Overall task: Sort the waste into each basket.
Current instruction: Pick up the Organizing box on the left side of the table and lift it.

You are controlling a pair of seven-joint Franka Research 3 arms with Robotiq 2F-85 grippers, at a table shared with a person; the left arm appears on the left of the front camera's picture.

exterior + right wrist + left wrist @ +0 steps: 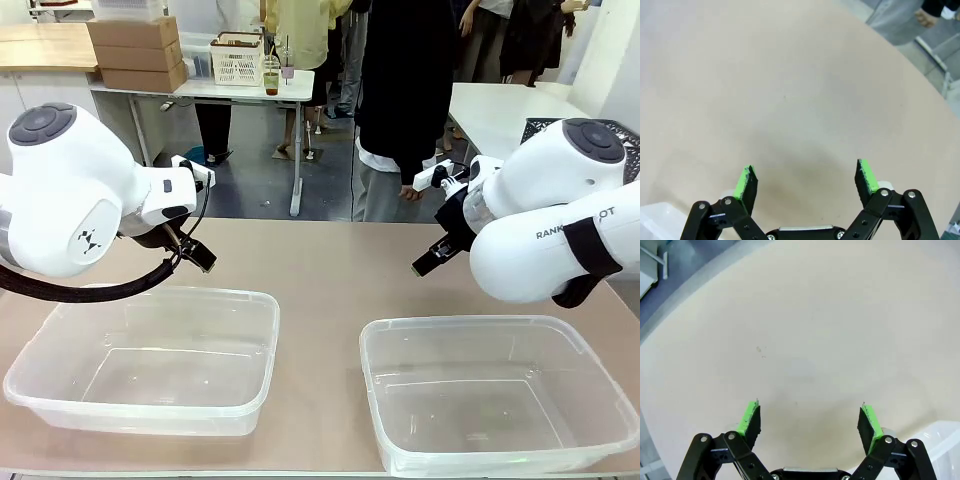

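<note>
Clear plastic, the left tub point(140, 415) and right tub point(500, 455) are sitting empty side by side on the counter point(320, 280), so all sorting is seemingly lying ahead. The left end effector point(809, 410) and right end effector point(805, 170) are hovering behind them, jaws apart, carrying nothing.

Bright, even overhead light; soft shadows, wide-angle wrist-view bending.

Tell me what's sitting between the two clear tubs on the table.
Nothing: in the front view, just a bare strip of table separates the left tub from the right tub.
</note>
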